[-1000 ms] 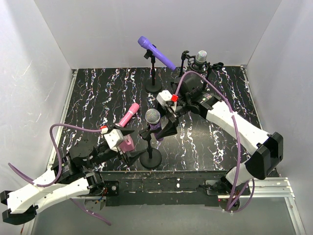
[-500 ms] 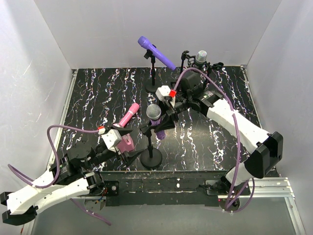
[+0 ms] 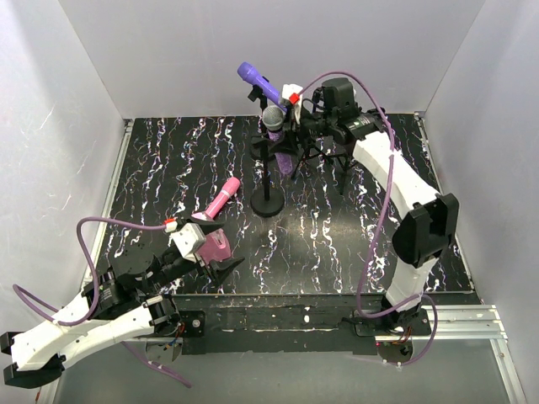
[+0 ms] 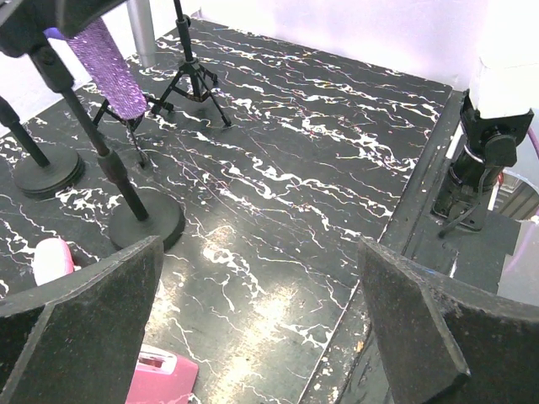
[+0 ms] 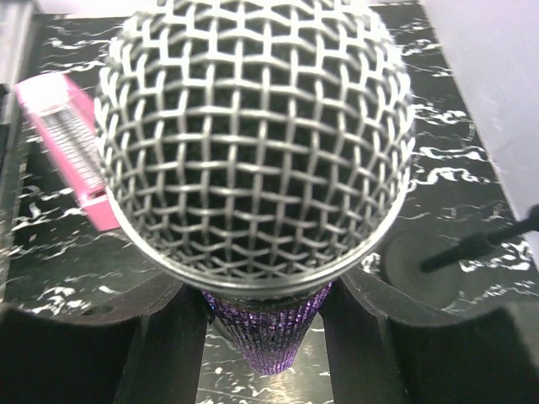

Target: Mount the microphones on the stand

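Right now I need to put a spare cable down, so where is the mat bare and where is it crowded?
Bare: the mat at front right, between the round-base stand and the right arm, and at back left by the left wall. Crowded: back centre around the glittery microphone in the right claw, and front left around the pink microphone and pink block.

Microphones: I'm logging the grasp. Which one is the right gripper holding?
The glittery purple microphone with the silver mesh head; the plain purple one is mounted further back, the pink one rests at front left.
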